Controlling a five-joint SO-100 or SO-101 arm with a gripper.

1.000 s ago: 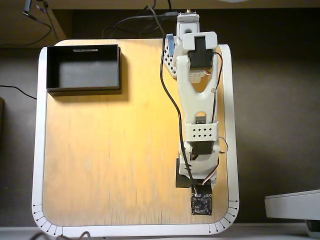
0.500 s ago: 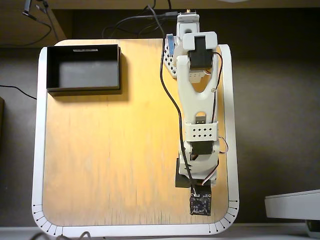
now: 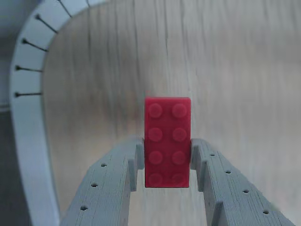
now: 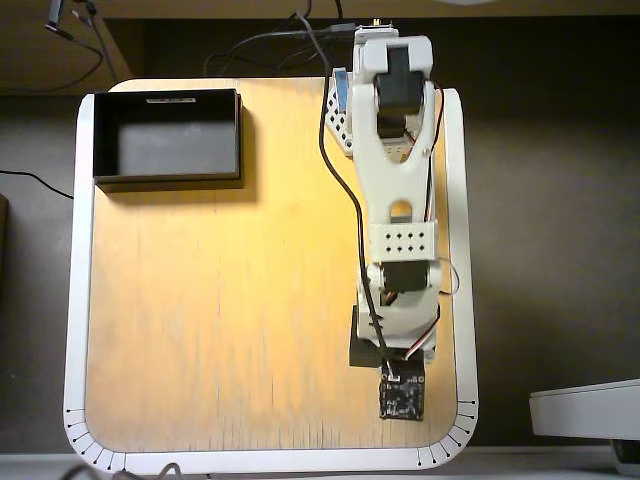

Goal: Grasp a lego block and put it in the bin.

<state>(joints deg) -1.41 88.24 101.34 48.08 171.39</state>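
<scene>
1. Wrist view: the pincer (image 3: 167, 162) pinches the lego block (image 3: 167, 141) between both fingertips; bare desk (image 3: 235, 84) lies ahead and right of it, the white rim (image 3: 28, 122) curving close on the left.
2. Overhead view: the bin (image 4: 167, 139) sits well apart from the pincer, at the desk's opposite corner, open wood between; the brick is hidden under the arm (image 4: 400, 200).

Red plastic lego block (image 3: 167, 141), wood-grain table (image 4: 220, 300)

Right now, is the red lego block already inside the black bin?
No, in the wrist view the lego block sits between the gripper fingers over bare wood; overhead, the bin holds nothing.
</scene>
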